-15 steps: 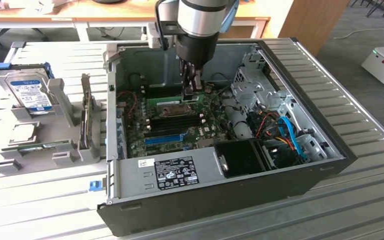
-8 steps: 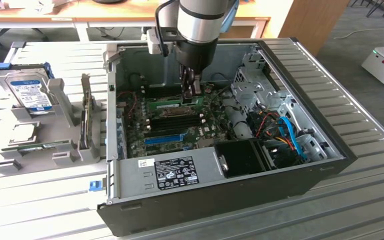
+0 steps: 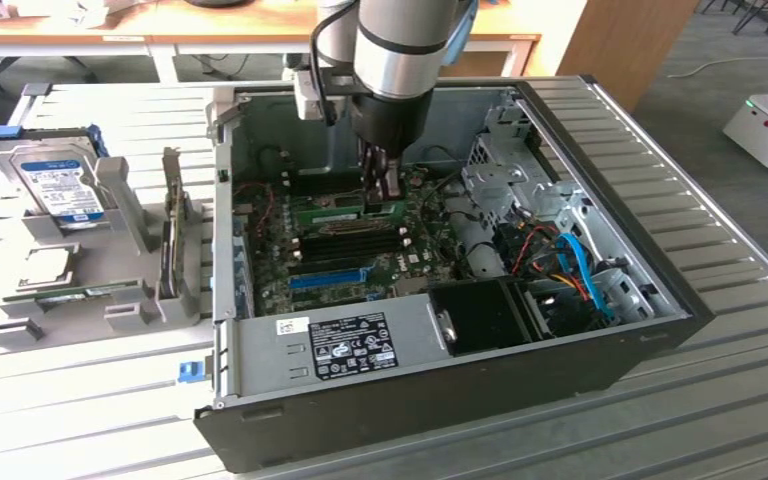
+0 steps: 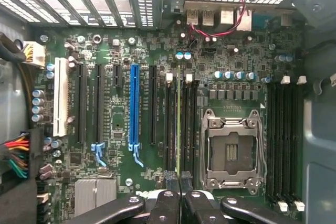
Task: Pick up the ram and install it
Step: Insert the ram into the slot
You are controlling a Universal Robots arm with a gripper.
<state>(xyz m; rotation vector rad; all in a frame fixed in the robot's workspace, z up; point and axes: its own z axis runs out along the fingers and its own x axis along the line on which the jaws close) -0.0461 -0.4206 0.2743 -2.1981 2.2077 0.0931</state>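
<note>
Wrist view: hand (image 4: pixel 180 195) closed on the ram (image 4: pixel 179 119)

We see the ram held edge-on along a black memory slot (image 4: pixel 170 129), just beside the empty processor socket (image 4: pixel 231 150) on the motherboard (image 4: pixel 121 51). Outside, the arm (image 3: pixel 404 50) reaches down into the open computer case (image 3: pixel 491 395) on the counter (image 3: pixel 744 400).

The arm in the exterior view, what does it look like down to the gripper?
The arm is a silver-grey tube with a black ring and a pale blue joint cap. A light grey box sits beside its black wrist section. The gripper is dark; the wrist view shows black link bars with silver pivot pins.
</note>
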